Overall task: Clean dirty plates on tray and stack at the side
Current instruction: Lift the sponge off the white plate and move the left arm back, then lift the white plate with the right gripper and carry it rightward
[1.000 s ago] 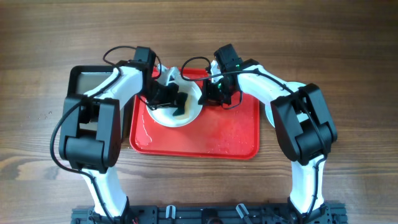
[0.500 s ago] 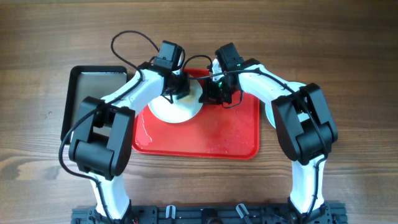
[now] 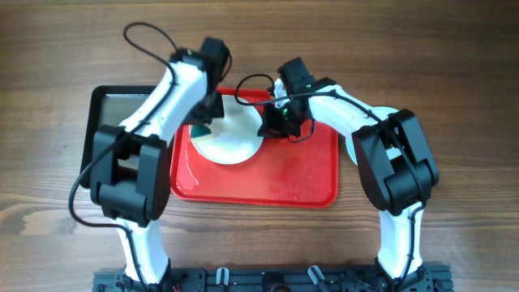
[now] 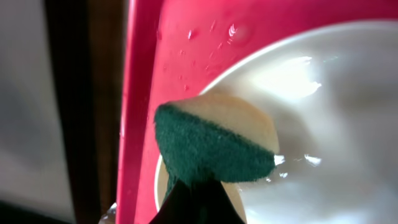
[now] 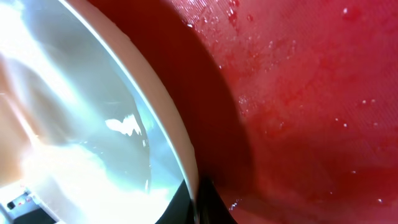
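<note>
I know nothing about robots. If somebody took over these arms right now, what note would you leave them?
Left gripper: shut on the green sponge, touching the plate near its left edge.
Right gripper: shut on the plate's right rim.
The plate lies on the wet red tray; a black tray sits to its left.
Done: nothing stacked in view.
Left: finish scrubbing, then stack the plate aside. A second plate shows at the right.

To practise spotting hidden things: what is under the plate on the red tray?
Under the plate only the wet red tray shows, shadowed beside the rim in the right wrist view. The tray floor directly beneath is covered, so anything lying there cannot be seen.
</note>
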`<state>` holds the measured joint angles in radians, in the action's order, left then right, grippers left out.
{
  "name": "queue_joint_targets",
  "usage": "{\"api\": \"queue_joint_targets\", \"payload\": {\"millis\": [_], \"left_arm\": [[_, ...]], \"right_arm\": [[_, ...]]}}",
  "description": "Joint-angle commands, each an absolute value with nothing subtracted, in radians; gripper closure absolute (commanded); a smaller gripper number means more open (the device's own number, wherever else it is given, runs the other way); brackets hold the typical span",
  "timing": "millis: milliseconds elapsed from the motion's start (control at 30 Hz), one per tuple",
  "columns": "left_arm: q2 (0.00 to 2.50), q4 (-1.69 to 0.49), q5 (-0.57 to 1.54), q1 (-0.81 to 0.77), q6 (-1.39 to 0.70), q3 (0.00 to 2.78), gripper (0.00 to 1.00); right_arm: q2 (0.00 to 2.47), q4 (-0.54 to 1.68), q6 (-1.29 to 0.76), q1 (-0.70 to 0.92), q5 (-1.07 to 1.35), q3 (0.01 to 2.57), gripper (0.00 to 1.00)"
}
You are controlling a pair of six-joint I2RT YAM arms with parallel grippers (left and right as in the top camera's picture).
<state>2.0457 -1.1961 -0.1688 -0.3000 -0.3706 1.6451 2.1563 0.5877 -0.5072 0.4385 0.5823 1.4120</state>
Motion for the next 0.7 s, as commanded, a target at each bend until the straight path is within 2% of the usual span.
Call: {"api": "queue_joint_targets", "payload": {"millis": [0,300,667], "left_arm": [[2.05,-1.274,-0.089,-0.254,-0.317,1.773,0.96],[2.05,-1.253,-0.072,-0.134,-0.322,1.807,0.96],[2.05,-1.123,0.023,-0.173,-0.364,1.805,0.96]], "right_arm": [[2.192,0.6,-0.498,0.431,0.54,1.399,0.96],[2.134,0.608,-0.44,0.431,0.539,1.401,0.96],[1.836,0.782,-0.425,0.439,-0.025,1.401,0.96]]}}
